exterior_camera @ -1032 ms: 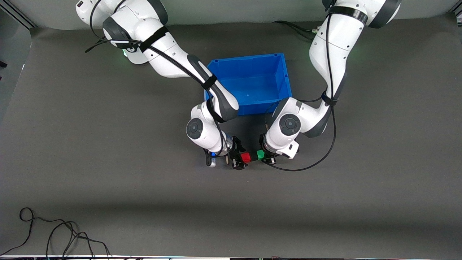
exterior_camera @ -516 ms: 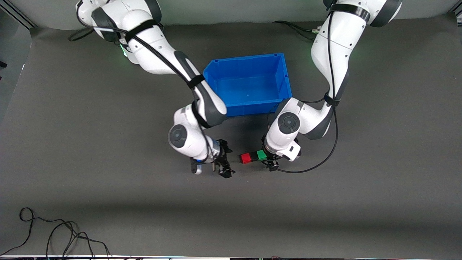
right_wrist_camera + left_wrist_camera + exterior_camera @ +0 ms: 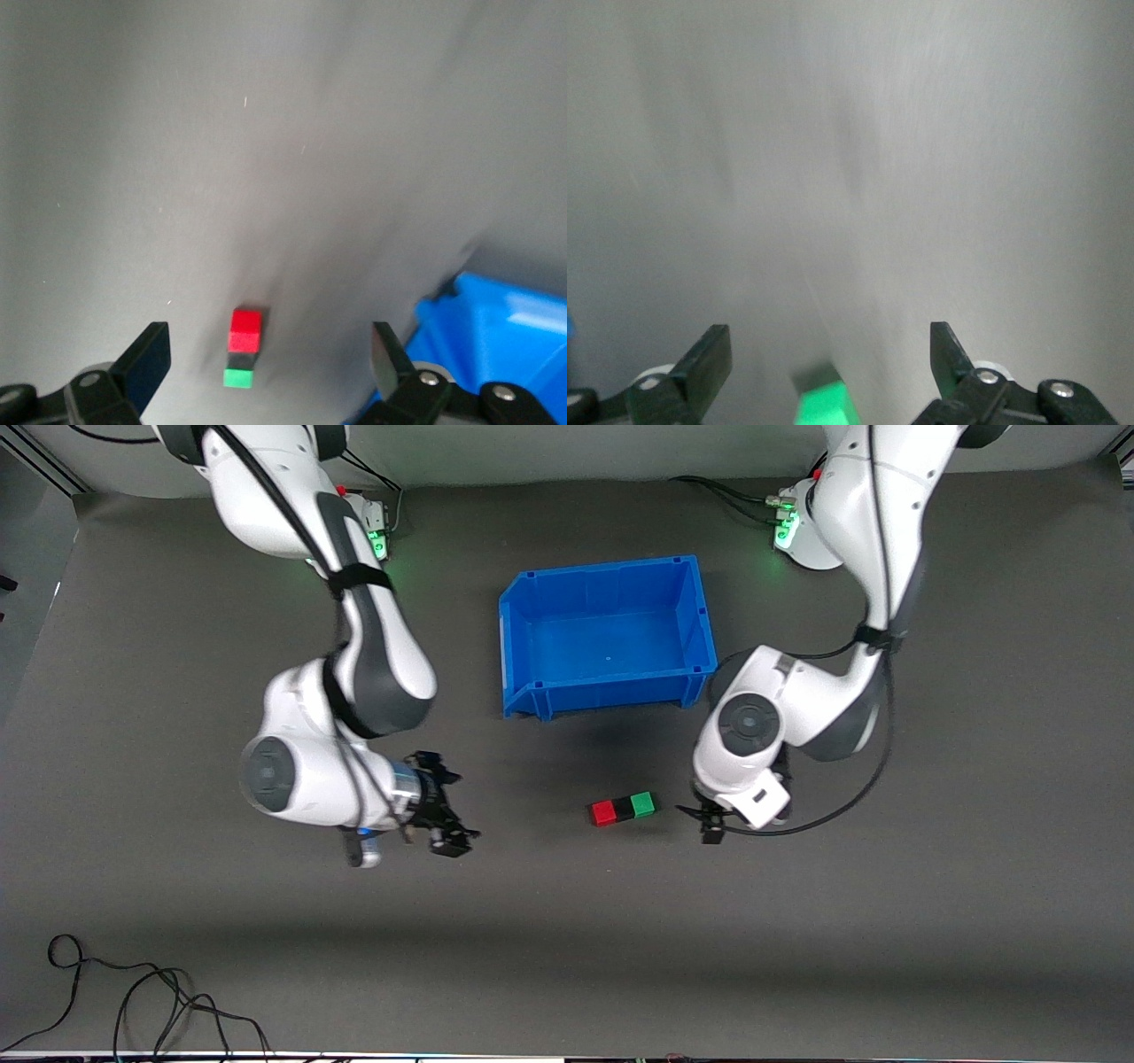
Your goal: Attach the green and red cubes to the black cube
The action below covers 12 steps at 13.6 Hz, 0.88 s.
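table (image 3: 177, 957): dark grey mat. blue bin (image 3: 700, 615): stands on the mat between the two arm bases. right gripper (image 3: 447, 834): released, jaws spread, holding nothing, over bare mat toward the right arm's end. left gripper (image 3: 711, 825): released, jaws spread, holding nothing, just beside the green cube (image 3: 643, 803). red cube (image 3: 603, 812), black cube (image 3: 625, 809) and green cube: one touching row on the mat, black between, nearer the front camera than the bin.

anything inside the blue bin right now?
Nothing shows in the blue bin: its floor is bare and fully in view from the front. The red cube, black cube and green cube sit in a row on the table, nearer the front camera.
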Tool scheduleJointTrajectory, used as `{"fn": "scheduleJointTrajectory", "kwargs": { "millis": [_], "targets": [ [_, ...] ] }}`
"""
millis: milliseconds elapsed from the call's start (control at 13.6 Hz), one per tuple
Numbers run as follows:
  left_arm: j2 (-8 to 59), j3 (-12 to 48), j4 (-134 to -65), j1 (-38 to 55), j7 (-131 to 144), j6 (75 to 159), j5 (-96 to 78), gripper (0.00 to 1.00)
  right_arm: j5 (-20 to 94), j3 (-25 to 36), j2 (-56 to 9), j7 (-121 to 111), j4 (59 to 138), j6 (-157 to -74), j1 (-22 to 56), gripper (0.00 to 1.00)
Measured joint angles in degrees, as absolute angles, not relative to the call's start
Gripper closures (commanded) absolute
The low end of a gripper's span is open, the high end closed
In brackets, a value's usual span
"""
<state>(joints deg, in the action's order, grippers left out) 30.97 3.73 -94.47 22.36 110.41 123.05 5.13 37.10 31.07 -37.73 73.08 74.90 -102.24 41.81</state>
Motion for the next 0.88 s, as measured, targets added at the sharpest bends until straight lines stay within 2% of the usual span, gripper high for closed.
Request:
{"fn": "scheduleJointTrajectory", "kwargs": {
  "millis": [589,663,884],
  "targets": [
    [17.2,3.4,-94.5,6.2,77.1,103.8,5.1,0.0,16.1,31.3,-19.5,54.7,87.4,-100.6,39.3,0.0],
    [16.2,3.5,-94.5,4.7,74.1,103.2,4.8,0.0,13.8,29.1,-16.9,52.2,88.7,-100.5,36.8,0.0],
    [13.2,3.5,-94.5,3.4,67.2,102.7,3.9,0.0,6.0,17.6,-9.9,44.6,91.5,-98.3,25.4,0.0]
  ]
}}
